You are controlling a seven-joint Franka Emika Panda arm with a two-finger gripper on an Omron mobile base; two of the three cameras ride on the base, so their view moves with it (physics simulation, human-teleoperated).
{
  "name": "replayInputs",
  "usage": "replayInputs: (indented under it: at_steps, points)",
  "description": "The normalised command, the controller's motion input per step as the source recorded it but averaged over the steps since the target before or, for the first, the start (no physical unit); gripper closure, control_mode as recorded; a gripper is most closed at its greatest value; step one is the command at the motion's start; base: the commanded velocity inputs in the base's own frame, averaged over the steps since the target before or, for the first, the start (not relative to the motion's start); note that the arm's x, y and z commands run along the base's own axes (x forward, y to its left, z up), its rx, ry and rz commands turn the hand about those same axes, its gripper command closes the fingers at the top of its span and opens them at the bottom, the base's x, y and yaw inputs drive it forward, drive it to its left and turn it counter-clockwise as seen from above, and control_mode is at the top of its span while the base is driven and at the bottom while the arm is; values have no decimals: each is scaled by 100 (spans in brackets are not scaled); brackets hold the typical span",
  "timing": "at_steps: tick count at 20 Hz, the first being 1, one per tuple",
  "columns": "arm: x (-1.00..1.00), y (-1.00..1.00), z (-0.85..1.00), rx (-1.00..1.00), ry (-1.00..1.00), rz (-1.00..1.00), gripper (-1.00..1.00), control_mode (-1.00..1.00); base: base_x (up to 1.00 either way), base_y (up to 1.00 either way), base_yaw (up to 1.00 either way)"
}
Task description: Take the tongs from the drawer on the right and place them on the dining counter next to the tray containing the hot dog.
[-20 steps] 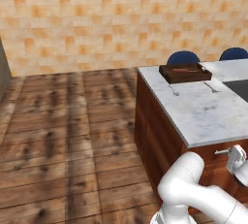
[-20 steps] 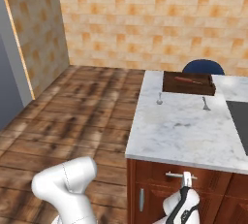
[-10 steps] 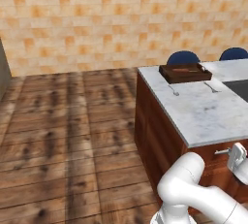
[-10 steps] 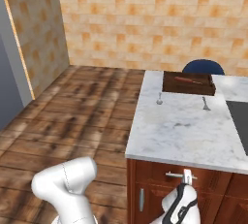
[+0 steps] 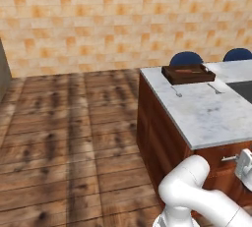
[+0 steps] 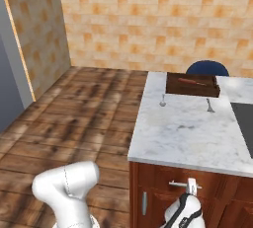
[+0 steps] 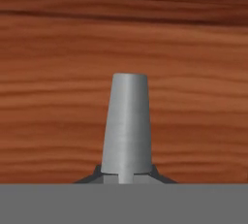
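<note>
Gripper (image 6: 190, 188) is at the drawer (image 6: 217, 200) front below the dining counter (image 6: 190, 133) edge, fingers (image 7: 104, 175) clenched on the silver bar handle (image 7: 126, 123), which stands against the reddish wood. The drawer is slightly open; the tongs cannot be seen. On the counter's far end sits the tray (image 6: 192, 85) holding the hot dog (image 6: 191, 81). Two small silver utensils (image 6: 162, 100) lie just in front of the tray, well apart from each other.
</note>
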Motion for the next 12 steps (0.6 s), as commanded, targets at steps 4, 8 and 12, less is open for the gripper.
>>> replayInputs:
  at_steps: [4, 8, 12]
  points:
    - [-85, 0, 0, 0, 0, -3, 100, -100, 0, 0, 0]
    - [-72, 0, 0, 0, 0, -3, 100, -100, 0, 0, 0]
    - [-56, 0, 0, 0, 0, -3, 100, -100, 0, 0, 0]
